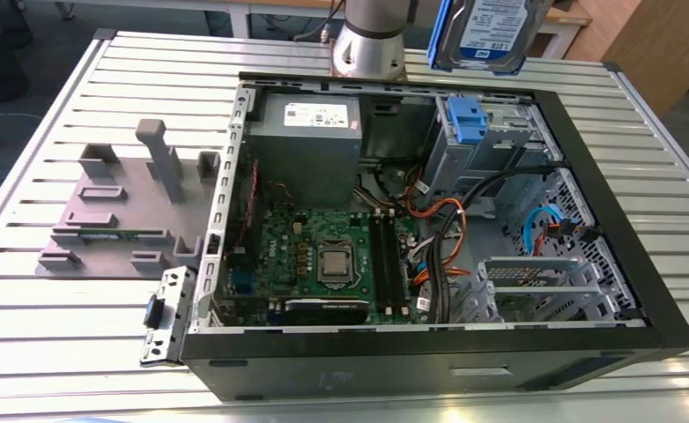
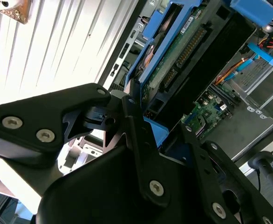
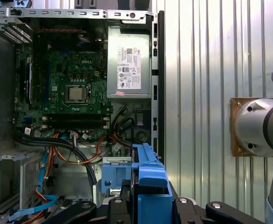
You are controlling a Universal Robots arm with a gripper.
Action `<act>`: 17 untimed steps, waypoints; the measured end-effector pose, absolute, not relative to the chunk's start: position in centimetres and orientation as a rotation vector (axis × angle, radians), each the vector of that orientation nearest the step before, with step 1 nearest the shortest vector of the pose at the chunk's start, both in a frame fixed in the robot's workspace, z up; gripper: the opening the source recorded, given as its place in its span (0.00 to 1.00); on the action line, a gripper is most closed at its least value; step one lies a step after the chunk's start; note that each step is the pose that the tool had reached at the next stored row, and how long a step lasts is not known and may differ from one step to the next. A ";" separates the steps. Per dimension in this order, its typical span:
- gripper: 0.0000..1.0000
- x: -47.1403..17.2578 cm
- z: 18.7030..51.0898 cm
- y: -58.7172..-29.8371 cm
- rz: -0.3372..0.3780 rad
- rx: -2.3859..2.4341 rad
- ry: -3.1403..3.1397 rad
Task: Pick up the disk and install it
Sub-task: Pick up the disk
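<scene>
The disk (image 1: pixel 492 31), a silver-grey drive with a white-and-blue label in a bright blue bracket, hangs on edge in the air above the far corner of the open computer case (image 1: pixel 626 256), at the exterior view's right. In both wrist views my gripper (image 3: pixel 148 205) is shut on it: the black fingers (image 2: pixel 132 116) clamp the blue bracket (image 3: pixel 148 179), and the drive's underside with its connector (image 2: pixel 185 51) runs out beyond them. Below the disk, inside the case, sits the metal drive cage (image 1: pixel 498 141) with a small blue latch piece (image 1: pixel 464 119) on it.
In the case lie a grey power supply box (image 1: pixel 307 123) with a white sticker, the green motherboard (image 1: pixel 321 251), and orange and black cables (image 1: pixel 456 220). A grey fixture block (image 1: pixel 122 207) stands on the slatted table at the exterior view's left. The arm's base (image 1: pixel 368 40) rises behind the case.
</scene>
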State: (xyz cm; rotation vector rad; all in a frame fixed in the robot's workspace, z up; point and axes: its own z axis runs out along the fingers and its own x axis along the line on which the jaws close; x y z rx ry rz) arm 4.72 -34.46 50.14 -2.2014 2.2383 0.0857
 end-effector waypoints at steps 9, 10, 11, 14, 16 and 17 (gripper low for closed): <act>0.37 5.2 50.1 -34.5 0.086 -2.201 2.238; 0.37 5.2 50.1 -34.5 0.086 -2.201 2.238; 0.37 5.2 50.1 -34.5 0.086 -2.201 2.238; 0.37 5.4 50.1 -34.5 0.086 -2.201 2.238; 0.37 5.5 50.1 -34.5 0.086 -2.201 2.238; 0.37 5.5 50.1 -34.5 0.086 -2.201 2.238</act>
